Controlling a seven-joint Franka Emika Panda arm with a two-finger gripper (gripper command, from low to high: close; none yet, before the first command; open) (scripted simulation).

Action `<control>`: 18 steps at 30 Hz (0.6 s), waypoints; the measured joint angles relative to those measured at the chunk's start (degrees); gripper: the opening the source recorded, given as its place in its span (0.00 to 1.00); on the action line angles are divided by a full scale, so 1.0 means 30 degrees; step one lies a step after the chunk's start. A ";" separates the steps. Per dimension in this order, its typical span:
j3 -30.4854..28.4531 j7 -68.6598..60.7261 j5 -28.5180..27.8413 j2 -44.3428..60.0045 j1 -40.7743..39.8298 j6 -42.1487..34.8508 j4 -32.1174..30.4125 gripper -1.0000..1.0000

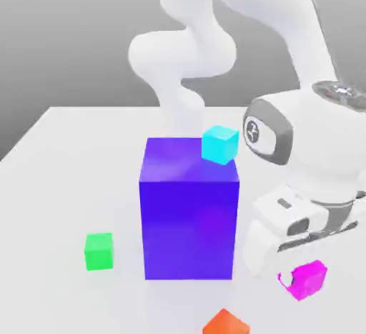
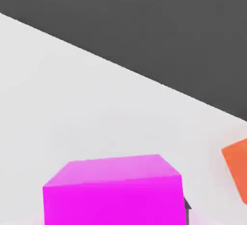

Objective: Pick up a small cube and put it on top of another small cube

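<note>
The gripper (image 1: pixel 304 277) pinches the small bright magenta cube (image 1: pixel 309 279), well apart from the small green cube (image 1: pixel 99 251) on the white desk (image 1: pixel 64 182).

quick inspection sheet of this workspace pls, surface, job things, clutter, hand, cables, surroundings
surface: white table, flat, bare between the items
job's things: pink cube at the hand, near the exterior view's lower right; green cube resting on the table at the exterior view's left of the big block, nothing on top of it
clutter: big blue block mid-table; cyan cube on its top corner; orange cube on the table by the front edge
hand: hand shut on the pink cube
cables: nothing seen
surroundings: plain grey backdrop, nothing else seen
</note>
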 joint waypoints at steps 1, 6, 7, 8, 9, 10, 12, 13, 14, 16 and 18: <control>-0.0504 0.0541 0.0206 -0.0458 -0.0423 0.0040 -0.0487 0.00; -0.2980 0.3523 0.0949 -0.2801 -0.3596 0.0239 -0.2951 0.00; -0.3392 0.4234 0.1044 -0.3317 -0.4595 0.0277 -0.3475 0.00; -0.3920 0.4986 0.1135 -0.3859 -0.5467 0.0316 -0.4020 0.00; -0.4292 0.5776 0.1237 -0.4446 -0.6430 0.0351 -0.4619 0.00; -0.4605 0.6582 0.1378 -0.5096 -0.7090 0.0378 -0.5304 0.00; -0.5059 0.7750 0.1799 -0.5885 -0.7727 0.0725 -0.6600 0.00; -0.5165 0.7877 0.1996 -0.5566 -0.7791 0.1225 -0.6812 0.00; -0.5221 0.7889 0.2184 -0.5057 -0.7813 0.1806 -0.6902 0.00; -0.5344 0.7571 0.2771 -0.3801 -0.7645 0.3061 -0.6926 0.00; -0.5015 0.7071 0.3524 -0.2428 -0.7766 0.4367 -0.6877 0.00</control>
